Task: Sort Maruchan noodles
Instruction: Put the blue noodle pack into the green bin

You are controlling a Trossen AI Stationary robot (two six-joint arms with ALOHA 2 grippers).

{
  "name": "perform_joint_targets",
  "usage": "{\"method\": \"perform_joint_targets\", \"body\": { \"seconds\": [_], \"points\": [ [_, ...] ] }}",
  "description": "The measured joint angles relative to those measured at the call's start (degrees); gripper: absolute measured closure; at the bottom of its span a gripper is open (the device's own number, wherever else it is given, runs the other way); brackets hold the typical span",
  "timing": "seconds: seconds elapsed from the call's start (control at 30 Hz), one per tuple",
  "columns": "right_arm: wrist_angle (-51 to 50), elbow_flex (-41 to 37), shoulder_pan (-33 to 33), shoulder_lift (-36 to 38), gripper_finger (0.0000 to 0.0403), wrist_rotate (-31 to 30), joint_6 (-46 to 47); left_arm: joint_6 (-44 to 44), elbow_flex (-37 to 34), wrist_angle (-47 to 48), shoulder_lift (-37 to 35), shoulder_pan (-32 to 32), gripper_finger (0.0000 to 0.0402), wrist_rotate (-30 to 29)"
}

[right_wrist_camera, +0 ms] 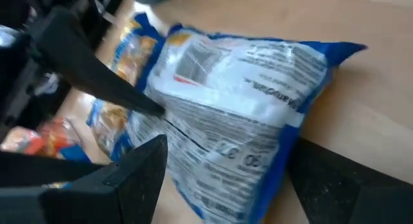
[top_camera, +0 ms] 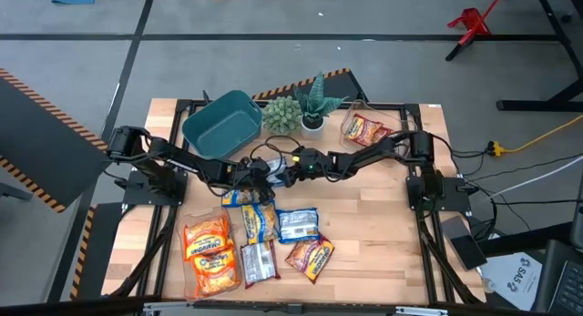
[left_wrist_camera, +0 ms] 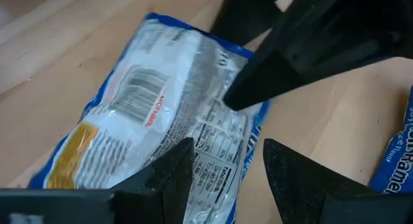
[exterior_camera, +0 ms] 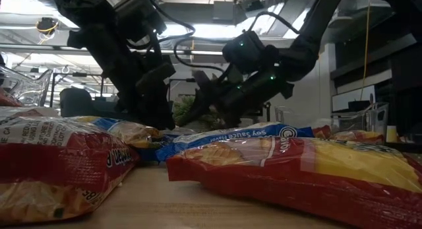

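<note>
A blue-edged, silvery-white Maruchan packet [left_wrist_camera: 161, 114] lies back side up, barcode showing, on the wooden table at its middle; it also shows in the right wrist view [right_wrist_camera: 239, 101]. My left gripper [left_wrist_camera: 229, 179] comes at it from the table's left and my right gripper [right_wrist_camera: 226, 185] from the right, meeting over it in the high view [top_camera: 271, 173]. Both are open, and an end of the packet lies in each gap. Several other packets, orange, red, blue-yellow and silvery, lie toward the near edge [top_camera: 260, 222]. My left gripper has one fingertip [right_wrist_camera: 158, 110] on the packet's printed back, near its middle, slanting down from the table's left; the wrapper creases there. The other finger's contact does not show. My right gripper has one fingertip [left_wrist_camera: 229, 100] on the packet's back, near its long edge, slanting down from the right. The packet stays flat on the table.
A teal bin [top_camera: 221, 123] and two small potted plants [top_camera: 301, 111] stand at the far side. A clear tub [top_camera: 364, 129] with red packets stands at the far right. Orange packets [top_camera: 209, 248] lie at the near left.
</note>
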State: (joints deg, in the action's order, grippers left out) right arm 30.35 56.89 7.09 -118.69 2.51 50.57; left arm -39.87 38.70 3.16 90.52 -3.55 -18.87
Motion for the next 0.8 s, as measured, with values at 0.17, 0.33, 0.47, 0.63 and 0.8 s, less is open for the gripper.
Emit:
{"method": "perform_joint_targets", "body": {
  "seconds": [0.17,0.33,0.47,0.63,0.8],
  "points": [
    [3.73,0.08,0.09,-1.20,0.0109,0.06,-0.23,-0.33,-0.02,-0.16,0.00,-0.04,0.0219,0.21],
    [6.61,-0.06,0.21,-1.49,0.0127,1.69,0.24,-0.37,-0.07,-1.14,0.09,-0.06,0.0219,0.79],
    [5.04,0.03,0.17,-1.36,0.0176,1.89,0.26,-0.32,-0.09,-1.82,0.06,-0.09,0.0219,0.88],
    [4.42,0.01,0.17,-1.32,0.0254,1.58,0.47,-0.32,0.24,-3.07,-0.19,-0.11,0.0219,0.87],
    [4.37,0.01,0.15,-1.32,0.0310,2.84,0.20,-0.30,2.16,-2.67,-0.65,-0.26,0.0219,3.65]
  ]
}}
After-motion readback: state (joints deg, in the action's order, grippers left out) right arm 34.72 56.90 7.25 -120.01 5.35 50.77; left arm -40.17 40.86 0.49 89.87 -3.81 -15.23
